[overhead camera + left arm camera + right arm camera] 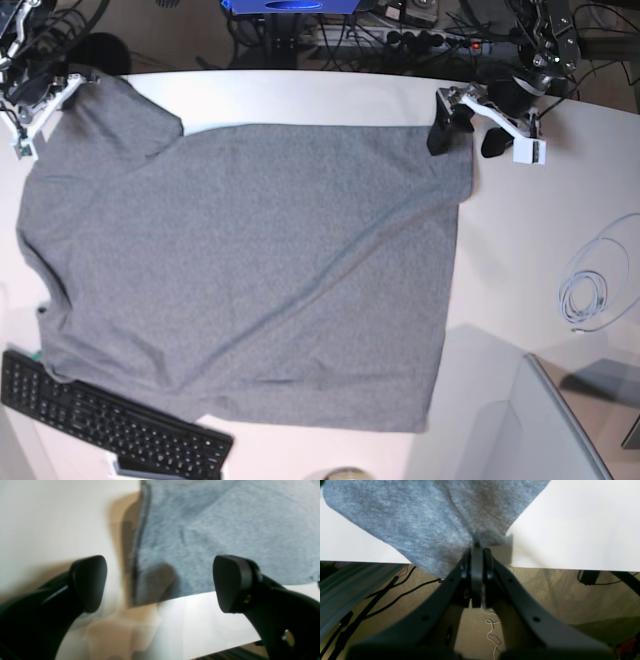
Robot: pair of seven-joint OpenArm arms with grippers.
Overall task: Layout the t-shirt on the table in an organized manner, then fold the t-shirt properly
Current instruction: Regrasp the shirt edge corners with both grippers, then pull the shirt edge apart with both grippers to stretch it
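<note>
On the table [540, 250] we've got the shirt [250, 270] spread nearly flat, one edge lapping the keyboard [110, 425]. Our left gripper [160, 583] hangs wide open over the shirt's corner, holding nothing, while the right gripper [477, 545] is pinched onto a sleeve past the table edge. If that side tugs now, we'd probably drag everything crooked or off.

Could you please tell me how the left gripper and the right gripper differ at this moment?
The left gripper has its jaws wide open; the right gripper is shut. The left holds nothing, poised over a corner of the t-shirt; the right pinches the shirt's fabric at the table edge. Both have dark fingers.
</note>
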